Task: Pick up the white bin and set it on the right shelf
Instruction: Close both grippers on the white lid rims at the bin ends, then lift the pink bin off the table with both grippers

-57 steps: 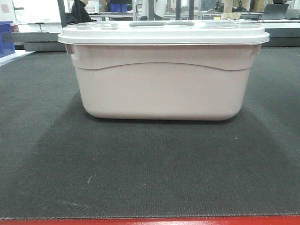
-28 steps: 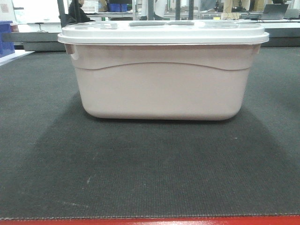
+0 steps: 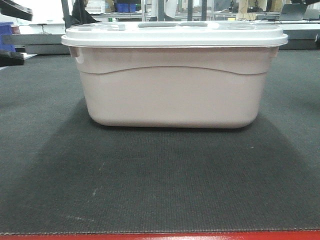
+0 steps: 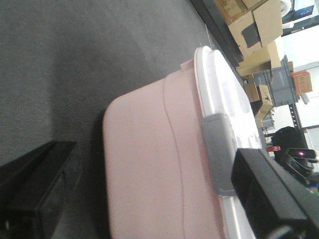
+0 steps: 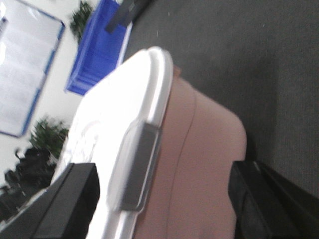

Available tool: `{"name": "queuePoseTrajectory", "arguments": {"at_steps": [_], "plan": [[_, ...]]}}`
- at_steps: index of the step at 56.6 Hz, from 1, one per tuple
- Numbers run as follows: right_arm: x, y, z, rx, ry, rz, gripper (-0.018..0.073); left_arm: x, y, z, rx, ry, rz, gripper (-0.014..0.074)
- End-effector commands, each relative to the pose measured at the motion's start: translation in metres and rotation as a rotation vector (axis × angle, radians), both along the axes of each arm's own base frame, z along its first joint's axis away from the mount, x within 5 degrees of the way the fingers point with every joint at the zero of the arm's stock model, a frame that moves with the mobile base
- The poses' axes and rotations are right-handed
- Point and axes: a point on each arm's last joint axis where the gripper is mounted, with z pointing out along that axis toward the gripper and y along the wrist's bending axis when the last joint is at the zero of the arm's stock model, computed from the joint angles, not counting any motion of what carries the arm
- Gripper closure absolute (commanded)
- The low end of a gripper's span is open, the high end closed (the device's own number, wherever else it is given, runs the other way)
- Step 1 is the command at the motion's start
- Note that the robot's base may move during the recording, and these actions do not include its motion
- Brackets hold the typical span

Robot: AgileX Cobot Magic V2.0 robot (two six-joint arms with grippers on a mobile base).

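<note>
Front view: the white bin (image 3: 172, 80), lid on, sits centred on the dark worktop (image 3: 160, 180). Two black fingers (image 3: 12, 9) poke in at the upper left edge, mostly cut off.

Left wrist view: the left gripper (image 4: 154, 194) is spread wide, its fingers still short of the bin's end.

Right wrist view, blurred: the right gripper (image 5: 164, 204) gapes wide, still short of the bin's other end.

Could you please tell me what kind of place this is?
Probably a warehouse-like workshop or lab: there are stacked cardboard boxes, a blue storage bin, and the white bin standing on a dark-matted work table.
</note>
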Motion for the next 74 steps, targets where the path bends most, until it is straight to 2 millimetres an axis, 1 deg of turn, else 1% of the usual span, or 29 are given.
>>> {"name": "queuePoseTrajectory", "arguments": {"at_steps": [1, 9, 16, 23, 28, 37, 41, 44, 49, 52, 56, 60, 62, 67, 74], "plan": [[-0.002, 0.010, 0.029, 0.140, -0.169, 0.078, -0.0064, -0.010, -0.023, 0.044, -0.164, -0.134, -0.131, 0.0083], [0.007, 0.028, 0.024, 0.183, -0.176, 0.103, -0.0064, -0.008, -0.046, 0.049, -0.210, -0.146, -0.160, 0.0083], [0.013, 0.049, 0.021, 0.216, -0.172, 0.144, -0.0064, -0.007, -0.065, 0.048, -0.194, -0.136, -0.175, 0.0083], [0.017, 0.063, 0.018, 0.223, -0.157, 0.168, -0.0064, -0.006, -0.081, 0.047, -0.194, -0.130, -0.171, 0.0083], [0.018, 0.068, 0.017, 0.219, -0.151, 0.165, -0.0064, -0.006, -0.090, 0.048, -0.200, -0.128, -0.179, 0.0083], [0.019, 0.069, 0.017, 0.218, -0.150, 0.154, -0.0060, -0.007, -0.105, 0.047, -0.196, -0.123, -0.198, 0.0084], [0.019, 0.069, 0.017, 0.219, -0.150, 0.156, -0.0019, -0.008, -0.109, 0.047, -0.197, -0.122, -0.208, 0.0085], [0.019, 0.069, 0.017, 0.220, -0.152, 0.158, 0.0042, -0.009, -0.111, 0.047, -0.197, -0.121, -0.214, 0.0085], [0.019, 0.069, 0.017, 0.222, -0.152, 0.160, 0.0188, -0.009, -0.111, 0.047, -0.197, -0.121, -0.214, 0.0094], [0.019, 0.069, 0.018, 0.224, -0.154, 0.164, 0.0286, -0.009, -0.111, 0.047, -0.197, -0.121, -0.214, 0.0120], [0.018, 0.070, 0.018, 0.227, -0.156, 0.168, 0.0370, -0.009, -0.111, 0.047, -0.198, -0.121, -0.216, 0.0185], [0.018, 0.070, 0.018, 0.232, -0.160, 0.178, 0.0430, -0.009, -0.111, 0.047, -0.200, -0.122, -0.220, 0.0279], [0.017, 0.071, 0.019, 0.236, -0.162, 0.183, 0.0452, -0.010, -0.111, 0.048, -0.203, -0.122, -0.224, 0.0321], [0.017, 0.071, 0.020, 0.242, -0.166, 0.193, 0.0490, -0.011, -0.112, 0.048, -0.210, -0.124, -0.238, 0.0472], [0.016, 0.071, 0.022, 0.239, -0.173, 0.194, 0.0490, -0.014, -0.113, 0.051, -0.236, -0.129, -0.269, 0.0677]]}}
